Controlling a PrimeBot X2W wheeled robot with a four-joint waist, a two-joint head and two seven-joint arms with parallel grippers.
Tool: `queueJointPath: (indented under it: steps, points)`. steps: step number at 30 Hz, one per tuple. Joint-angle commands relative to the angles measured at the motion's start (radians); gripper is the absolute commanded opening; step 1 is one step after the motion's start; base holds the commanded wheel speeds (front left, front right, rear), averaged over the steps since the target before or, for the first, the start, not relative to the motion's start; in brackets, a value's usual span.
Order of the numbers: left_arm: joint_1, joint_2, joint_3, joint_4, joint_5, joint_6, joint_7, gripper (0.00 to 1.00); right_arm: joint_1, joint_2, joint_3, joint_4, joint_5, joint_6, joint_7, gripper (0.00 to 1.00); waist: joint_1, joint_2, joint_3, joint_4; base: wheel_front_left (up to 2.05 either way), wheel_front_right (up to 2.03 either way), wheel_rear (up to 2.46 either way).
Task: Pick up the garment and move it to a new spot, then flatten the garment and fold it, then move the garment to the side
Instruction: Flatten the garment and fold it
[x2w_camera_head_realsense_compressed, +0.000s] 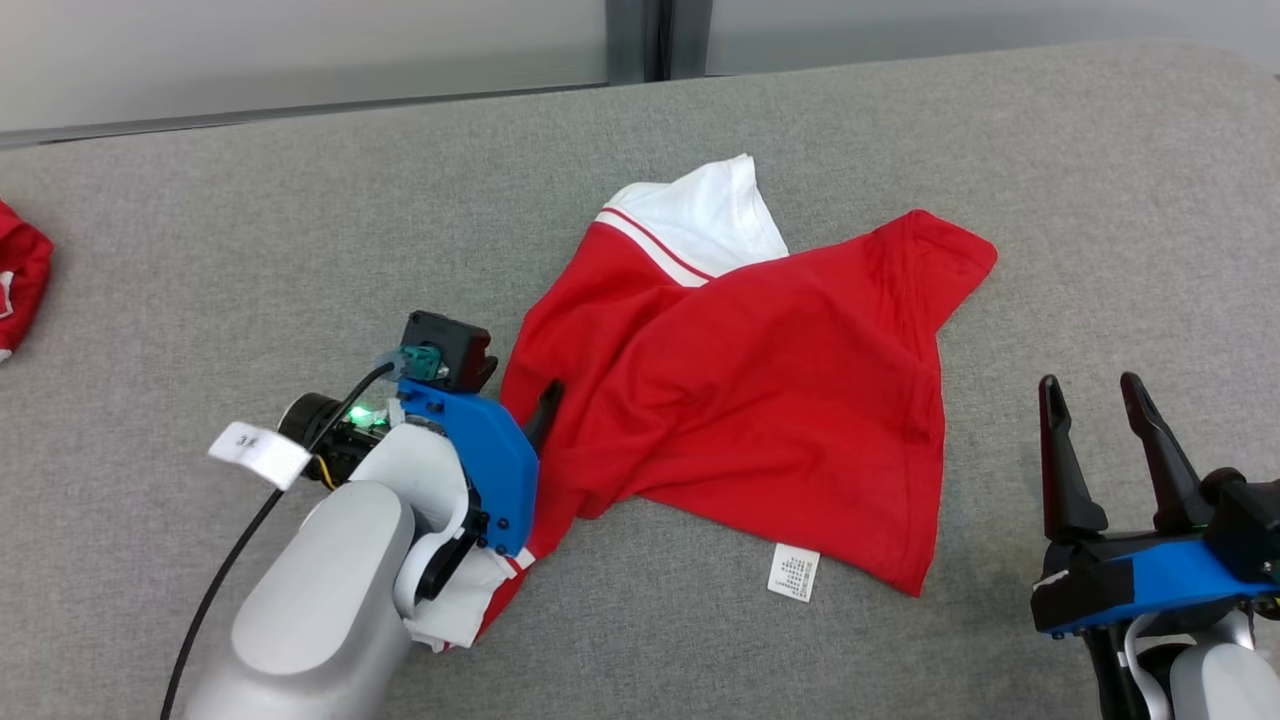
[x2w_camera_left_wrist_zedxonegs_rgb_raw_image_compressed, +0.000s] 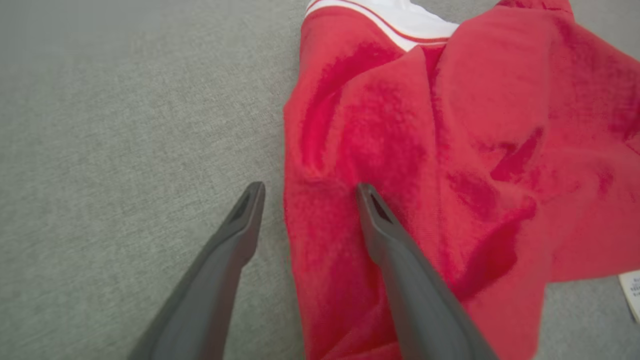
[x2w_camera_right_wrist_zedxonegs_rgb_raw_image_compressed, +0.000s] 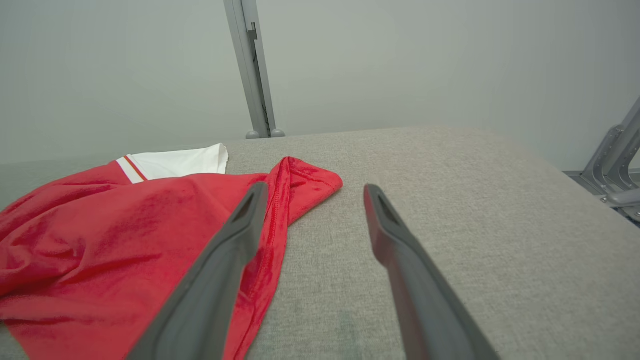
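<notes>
A crumpled red garment (x2w_camera_head_realsense_compressed: 740, 400) with a white, red-striped sleeve lies in the middle of the grey table (x2w_camera_head_realsense_compressed: 300, 220). My left gripper (x2w_camera_head_realsense_compressed: 520, 392) stands open at the garment's left edge. In the left wrist view its jaws (x2w_camera_left_wrist_zedxonegs_rgb_raw_image_compressed: 310, 189) straddle that edge: one finger lies over the red cloth (x2w_camera_left_wrist_zedxonegs_rgb_raw_image_compressed: 450, 150), the other over bare table. They grip nothing. My right gripper (x2w_camera_head_realsense_compressed: 1095, 390) stands open at the lower right, apart from the garment. In the right wrist view its jaws (x2w_camera_right_wrist_zedxonegs_rgb_raw_image_compressed: 315, 189) point past the garment's (x2w_camera_right_wrist_zedxonegs_rgb_raw_image_compressed: 125, 225) right corner.
A white care label (x2w_camera_head_realsense_compressed: 793, 572) sticks out from the garment's near hem. Another red cloth (x2w_camera_head_realsense_compressed: 15, 280) lies at the table's far left edge. A wall with a metal post (x2w_camera_right_wrist_zedxonegs_rgb_raw_image_compressed: 252, 65) stands behind the table. A metal frame (x2w_camera_right_wrist_zedxonegs_rgb_raw_image_compressed: 615, 170) is off its right side.
</notes>
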Motion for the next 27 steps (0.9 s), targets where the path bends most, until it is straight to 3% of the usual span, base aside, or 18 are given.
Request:
queueJointPath:
  steps: [1, 5, 6, 7, 8, 9, 14, 21, 27]
  points:
    - [-0.029, -0.003, -0.011, 0.018, -0.004, -0.005, 0.017, 1.0, -0.011, 0.0, 0.001, 0.003, 0.0, 0.0, -0.007, 1.0, -0.0001, 0.0, 0.006, -0.001, 0.0, 0.0, 0.0]
    - [-0.046, -0.013, -0.054, 0.046, -0.009, -0.013, 0.042, 1.0, -0.021, 0.0, 0.008, 0.013, 0.007, 0.0, -0.015, 1.0, -0.0001, 0.0, 0.016, -0.002, 0.0, 0.0, 0.0]
    - [-0.048, -0.016, -0.064, 0.048, -0.013, -0.014, 0.037, 0.64, -0.022, 0.0, 0.009, 0.016, 0.009, 0.0, -0.016, 1.0, -0.0001, 0.0, 0.018, -0.001, 0.0, 0.0, 0.0]
    - [-0.049, -0.019, -0.073, 0.048, -0.016, -0.016, 0.03, 0.4, -0.023, 0.0, 0.01, 0.018, 0.011, 0.0, -0.019, 1.0, -0.0001, 0.0, 0.019, -0.001, 0.0, 0.0, 0.0]
    - [-0.051, -0.022, -0.079, 0.044, -0.016, -0.017, 0.018, 0.25, -0.023, 0.0, 0.01, 0.021, 0.011, 0.0, -0.02, 1.0, -0.0001, 0.0, 0.02, 0.0, 0.0, 0.0, 0.0]
    - [-0.053, -0.023, -0.084, 0.04, -0.016, -0.018, 0.001, 0.0, -0.023, 0.0, 0.01, 0.023, 0.011, 0.0, -0.023, 1.0, -0.0001, 0.0, 0.02, 0.001, 0.0, 0.0, 0.0]
    - [-0.07, -0.028, -0.093, 0.018, -0.003, -0.015, -0.089, 0.0, -0.026, 0.0, 0.003, 0.031, 0.011, 0.0, -0.031, 1.0, -0.0001, 0.0, 0.016, 0.01, 0.0, 0.0, 0.0]
    - [-0.141, 0.012, -0.107, -0.037, 0.141, 0.091, -0.223, 0.0, -0.018, 0.0, -0.006, 0.038, 0.01, 0.0, -0.038, 1.0, -0.0001, 0.0, -0.003, 0.026, 0.0, 0.0, 0.0]
    - [-0.15, 0.038, -0.139, -0.116, 0.22, 0.152, -0.223, 0.0, -0.004, 0.0, -0.012, 0.04, 0.013, 0.0, -0.042, 1.0, -0.0001, 0.0, -0.019, 0.037, 0.0, 0.0, 0.0]
